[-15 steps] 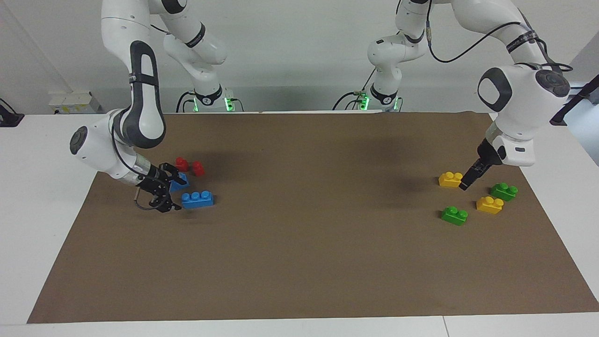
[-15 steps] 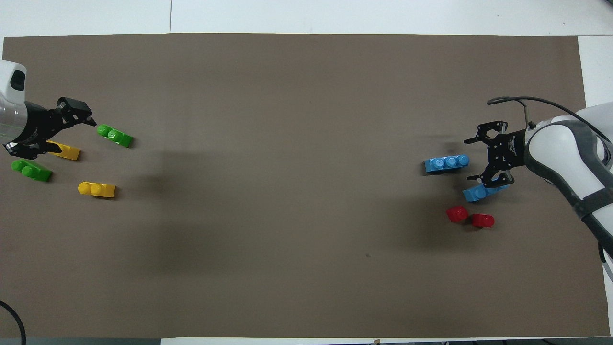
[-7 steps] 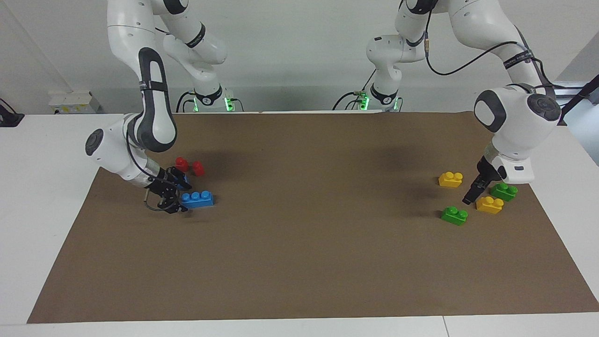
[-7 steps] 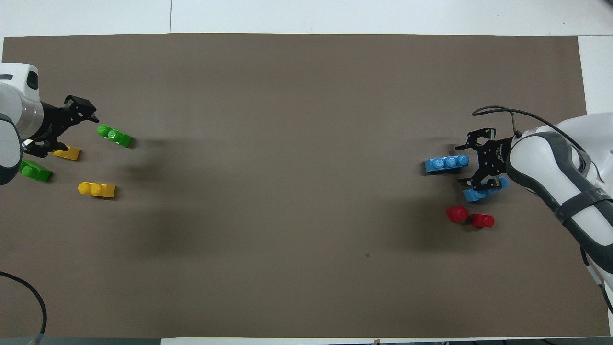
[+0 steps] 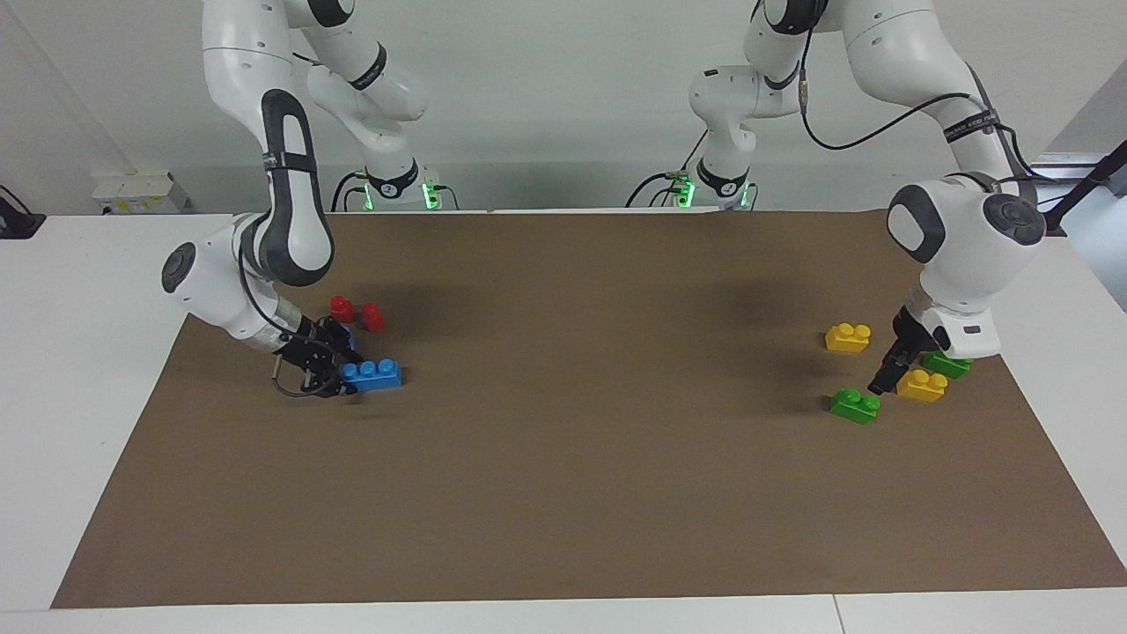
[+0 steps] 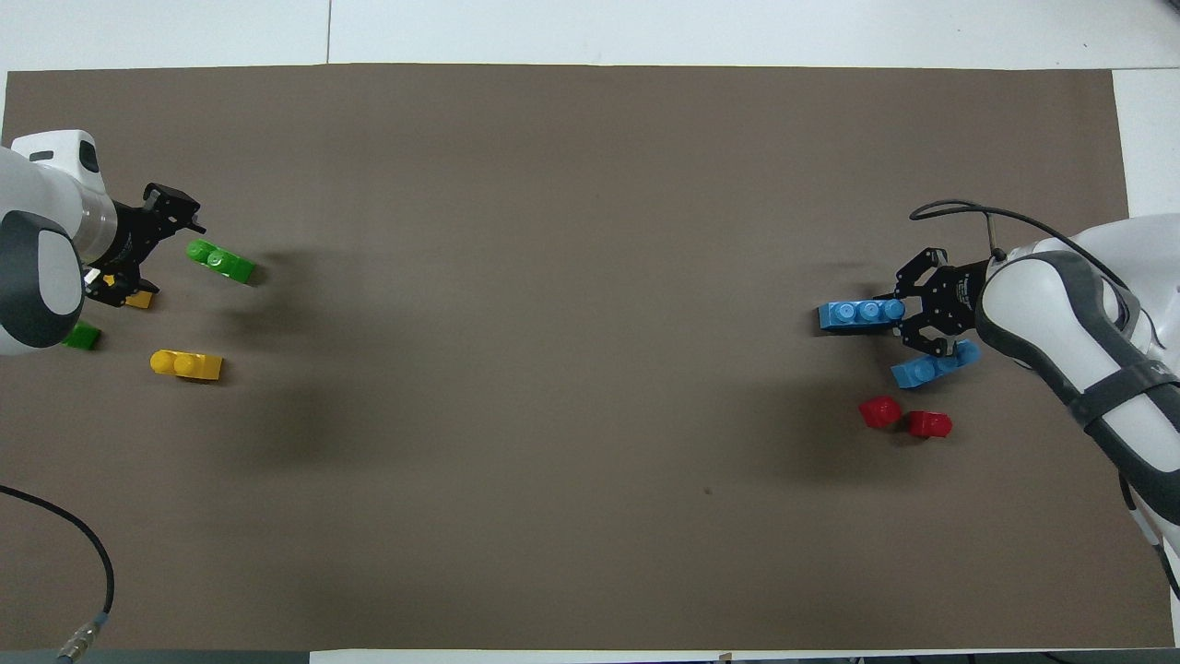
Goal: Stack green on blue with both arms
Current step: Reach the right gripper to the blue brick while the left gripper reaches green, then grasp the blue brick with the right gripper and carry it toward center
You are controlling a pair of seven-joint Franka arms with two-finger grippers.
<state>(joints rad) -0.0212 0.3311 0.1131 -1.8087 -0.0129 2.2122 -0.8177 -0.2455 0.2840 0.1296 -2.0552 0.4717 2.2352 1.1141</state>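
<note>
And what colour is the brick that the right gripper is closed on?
Bright blue brick, clearest in the overhead view, at the right gripper.

On a brown mat (image 5: 563, 493), the right gripper (image 5: 339, 374) gripped the end of a blue brick (image 5: 373, 373), its fingers closed on it, with a second blue brick (image 5: 349, 338) and two red pieces (image 5: 357, 312) nearer the robots. At the left arm's end, the left gripper (image 5: 883, 380) hung low with its fingers spread between a green brick (image 5: 855, 404) and a yellow brick (image 5: 922, 384), beside another green brick (image 5: 947, 362) and another yellow brick (image 5: 848, 336)
</note>
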